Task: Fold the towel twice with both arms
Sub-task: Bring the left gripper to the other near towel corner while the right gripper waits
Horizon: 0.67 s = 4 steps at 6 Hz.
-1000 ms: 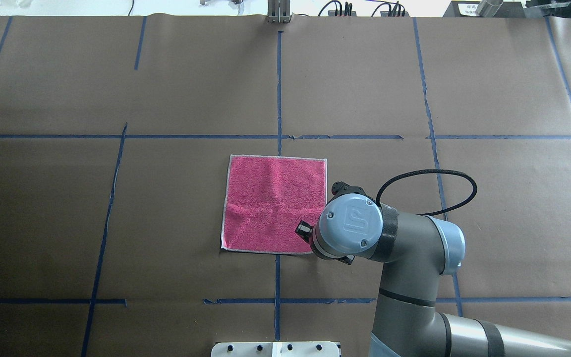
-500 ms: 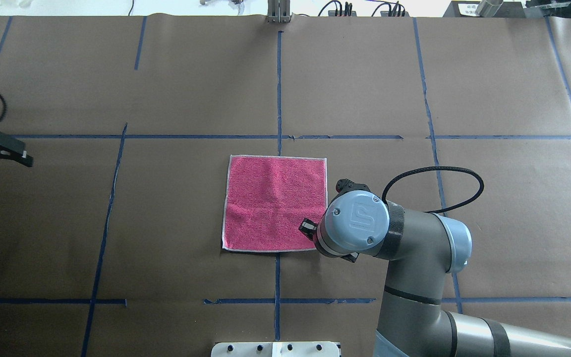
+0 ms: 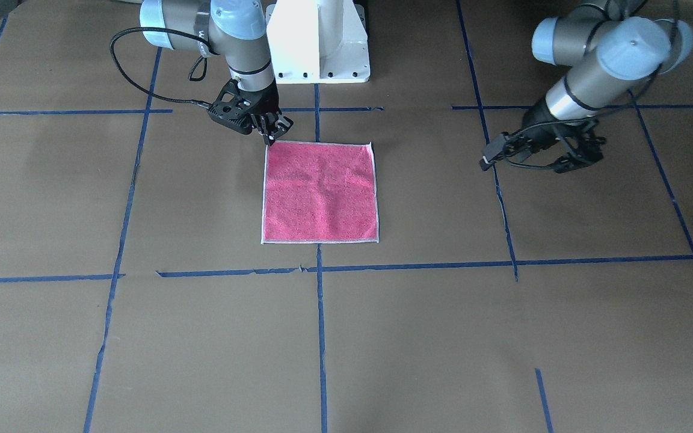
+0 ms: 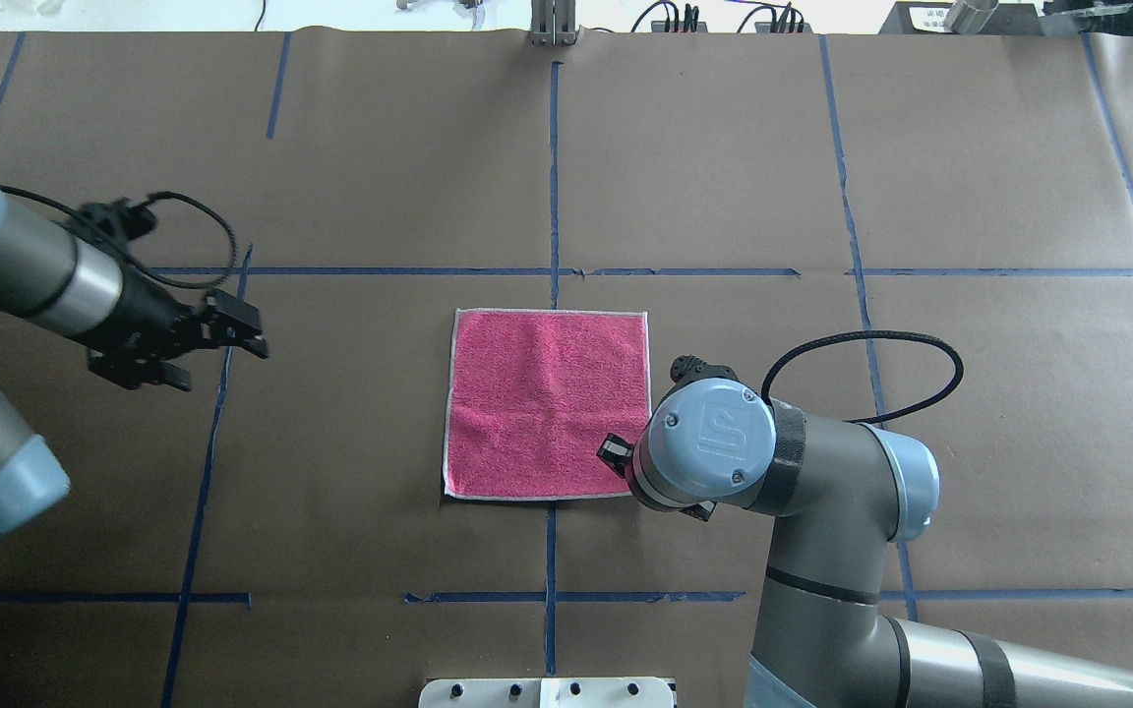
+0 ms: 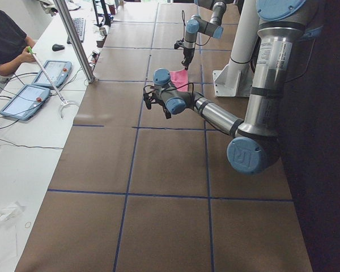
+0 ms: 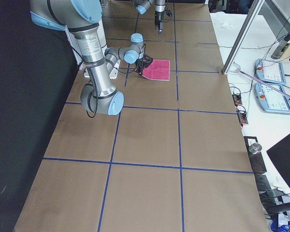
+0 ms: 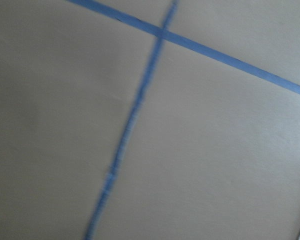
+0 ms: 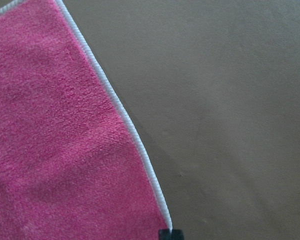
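Note:
The towel [image 3: 319, 192] lies flat, pink-red face up, in the middle of the table; it also shows in the overhead view [image 4: 547, 403]. My right gripper [image 3: 272, 139] is down at the towel's near right corner with its jaws together on that corner. In the right wrist view a black fingertip [image 8: 170, 234] sits right at the end of the hem [image 8: 110, 95]. In the overhead view the wrist hides that corner. My left gripper [image 4: 217, 362] is open and empty, above the table well to the left of the towel; it also shows in the front view [image 3: 521, 165].
The brown paper table carries blue tape lines [image 4: 552, 177]. The white pedestal base [image 3: 317, 42] stands at the near edge. A metal post [image 5: 73, 39], tablets [image 5: 28, 99] and an operator [image 5: 5, 39] are along the far side.
My left arm has come into the overhead view from the left and moved right toward the towel. My right wrist has shifted slightly to the right at the towel's corner.

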### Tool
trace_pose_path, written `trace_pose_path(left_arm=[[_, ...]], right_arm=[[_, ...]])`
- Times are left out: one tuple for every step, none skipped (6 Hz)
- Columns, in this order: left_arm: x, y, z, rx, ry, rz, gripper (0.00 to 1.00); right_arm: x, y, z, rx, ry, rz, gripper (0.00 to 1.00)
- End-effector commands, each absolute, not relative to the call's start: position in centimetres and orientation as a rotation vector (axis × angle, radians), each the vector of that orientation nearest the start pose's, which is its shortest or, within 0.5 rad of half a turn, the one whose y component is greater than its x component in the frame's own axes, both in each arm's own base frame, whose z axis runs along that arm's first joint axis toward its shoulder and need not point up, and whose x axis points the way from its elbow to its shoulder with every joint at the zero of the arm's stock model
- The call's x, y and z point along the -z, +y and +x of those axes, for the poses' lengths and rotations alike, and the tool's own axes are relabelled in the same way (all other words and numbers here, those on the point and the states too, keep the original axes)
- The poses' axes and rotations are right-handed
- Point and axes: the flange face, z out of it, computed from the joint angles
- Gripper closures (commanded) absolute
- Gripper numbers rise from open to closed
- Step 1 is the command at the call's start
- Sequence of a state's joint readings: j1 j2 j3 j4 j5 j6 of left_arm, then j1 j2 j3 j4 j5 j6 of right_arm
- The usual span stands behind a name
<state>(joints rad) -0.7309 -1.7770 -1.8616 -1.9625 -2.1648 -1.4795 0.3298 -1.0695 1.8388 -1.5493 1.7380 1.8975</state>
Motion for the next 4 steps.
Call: trace_pose_path(left_arm=[[-27.3,-38.5,47.8,0.352,0.937,-0.173,0.0],[-25.4,-35.5,51.9,0.35,0.905,-0.146,0.02],[-25.2,-33.8,53.9,0.382,0.895,-0.157,0.1],[-25.5,-33.7,54.6,0.382,0.884,-0.16,0.2]], right_arm=[[-26.2,-31.3,-55.4,-0.555,-0.798,-0.159,0.96],[-26.2,-31.3,-55.4,-0.555,-0.798,-0.159,0.96],[-26.1,-31.3,-55.4,-0.555,-0.799,-0.158,0.95],[-26.1,-31.3,-55.4,-0.555,-0.799,-0.158,0.95]])
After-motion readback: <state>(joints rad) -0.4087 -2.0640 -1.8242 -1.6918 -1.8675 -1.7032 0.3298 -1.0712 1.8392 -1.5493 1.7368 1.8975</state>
